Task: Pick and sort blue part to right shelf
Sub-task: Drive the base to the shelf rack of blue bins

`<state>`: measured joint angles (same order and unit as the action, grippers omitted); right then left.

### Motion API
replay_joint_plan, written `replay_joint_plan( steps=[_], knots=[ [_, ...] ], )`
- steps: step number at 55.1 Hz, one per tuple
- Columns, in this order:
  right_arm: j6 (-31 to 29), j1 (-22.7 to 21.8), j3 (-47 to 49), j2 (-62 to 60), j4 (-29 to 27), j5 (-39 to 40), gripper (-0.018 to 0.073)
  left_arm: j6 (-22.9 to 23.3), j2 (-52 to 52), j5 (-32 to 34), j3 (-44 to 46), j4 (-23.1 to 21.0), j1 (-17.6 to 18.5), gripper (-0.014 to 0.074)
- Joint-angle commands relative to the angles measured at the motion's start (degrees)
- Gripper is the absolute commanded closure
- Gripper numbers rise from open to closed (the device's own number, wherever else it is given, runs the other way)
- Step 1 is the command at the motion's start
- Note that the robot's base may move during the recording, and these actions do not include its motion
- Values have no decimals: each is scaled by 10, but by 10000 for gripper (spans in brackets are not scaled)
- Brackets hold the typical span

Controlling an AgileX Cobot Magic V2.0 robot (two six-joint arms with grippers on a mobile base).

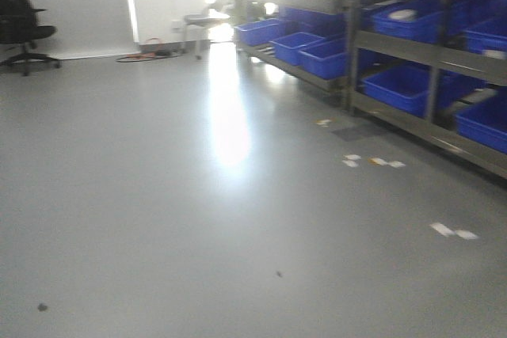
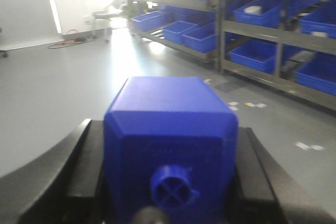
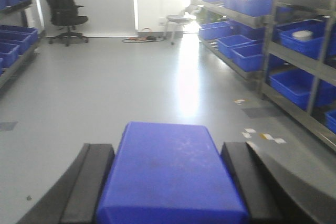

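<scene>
Left pincer: dark fingers sit against both sides of a capped blue part, jaws spread only as wide as that body. The part is a chunky block with bevelled edges. A round cap with a cross moulded in it faces back toward the wrist.

Right pincer: closed on a flat-topped blue part, with one finger pressed to each flank. The top face is smooth and slightly scuffed, and it fills the gap between the jaws.

Both parts ride in the pincers above the floor, with no counter beneath them.

Right shelf: ahead of both pincers and off to their right, well apart from them. From the left wrist it is a steel frame with tiered levels. The right wrist view shows the same run receding toward the bright window end. Large blue bins sit on its levels, and one upper bin holds something pale that is too blurred to name.

Floor ahead of the pincers, near the shelf foot: pale paper scraps.

Far ahead and to the left: a black office chair. Straight ahead by the glare: a stool and a loose cable by the wall.

Left of the right pincer: another rack carrying blue bins.
</scene>
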<state>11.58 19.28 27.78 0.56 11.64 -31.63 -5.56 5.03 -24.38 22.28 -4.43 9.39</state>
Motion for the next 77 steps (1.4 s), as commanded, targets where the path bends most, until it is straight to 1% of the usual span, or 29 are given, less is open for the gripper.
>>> replay_joint_plan(
  steps=[1, 77],
  knots=[
    [-5, -3, 17, 11, 10, 54, 343, 4, 12, 55, 18, -4, 5, 473],
    [-5, -3, 17, 11, 10, 54, 343, 4, 12, 55, 18, -4, 5, 473]
  ],
)
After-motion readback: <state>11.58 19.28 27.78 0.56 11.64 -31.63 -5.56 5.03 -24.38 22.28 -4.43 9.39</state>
